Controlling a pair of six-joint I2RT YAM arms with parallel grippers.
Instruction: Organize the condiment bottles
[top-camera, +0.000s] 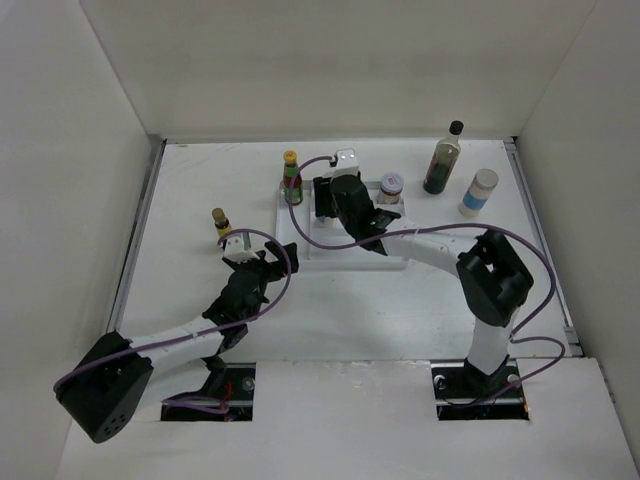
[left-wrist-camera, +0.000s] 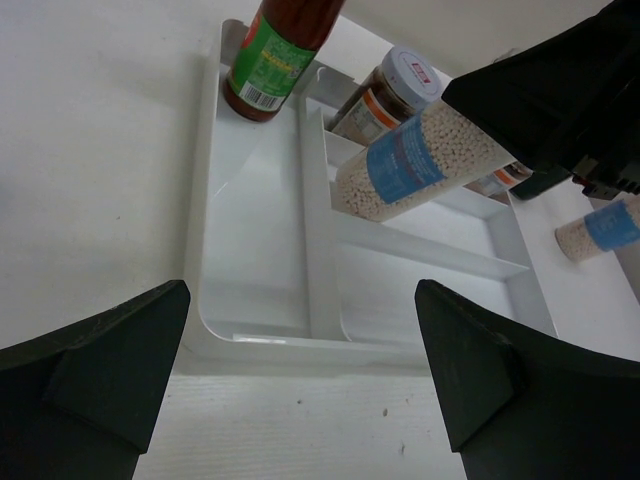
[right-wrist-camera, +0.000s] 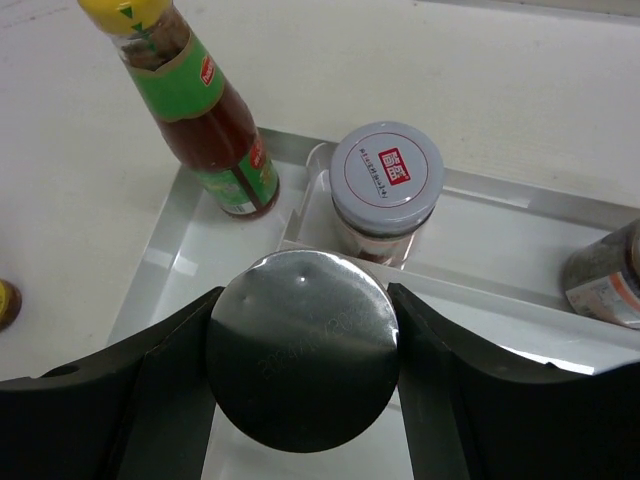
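Note:
My right gripper (right-wrist-camera: 305, 292) is shut on a white shaker (right-wrist-camera: 303, 348) whose round silvery end faces the camera. It holds the shaker (left-wrist-camera: 420, 165) tilted over the white divided tray (left-wrist-camera: 300, 345), low end down in a compartment. The red sauce bottle (top-camera: 291, 178) stands in the tray's far left corner, with a white-lidded jar (right-wrist-camera: 385, 190) beside it and a second jar (right-wrist-camera: 605, 275) further right. My left gripper (left-wrist-camera: 302, 290) is open and empty in front of the tray's near edge. The small yellow-brown bottle (top-camera: 222, 222) stands on the table left of the tray.
A tall dark black-capped bottle (top-camera: 443, 158) and another white shaker (top-camera: 479, 192) stand on the table at the back right. White walls enclose the table on three sides. The right arm (top-camera: 490, 280) reaches across the tray's near right corner.

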